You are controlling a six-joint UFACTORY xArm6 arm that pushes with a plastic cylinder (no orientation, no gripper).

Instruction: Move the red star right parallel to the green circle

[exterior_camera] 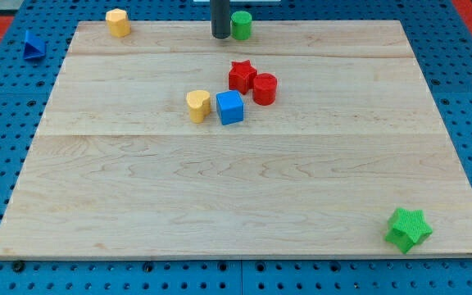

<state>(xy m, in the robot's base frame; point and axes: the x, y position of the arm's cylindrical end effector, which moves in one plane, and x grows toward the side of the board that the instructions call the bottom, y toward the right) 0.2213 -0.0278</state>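
Observation:
The red star (241,75) lies a little above the board's middle, touching a red cylinder (265,88) on its right. The green circle (242,24) stands at the board's top edge, almost straight above the red star. My tip (220,35) is at the top edge, just left of the green circle and close beside it, well above the red star.
A blue cube (230,107) and a yellow heart (198,106) sit just below-left of the red star. A yellow block (118,22) is at the top left. A green star (408,229) is at the bottom right. A blue triangle (32,44) lies off the wooden board (138,205), at its left.

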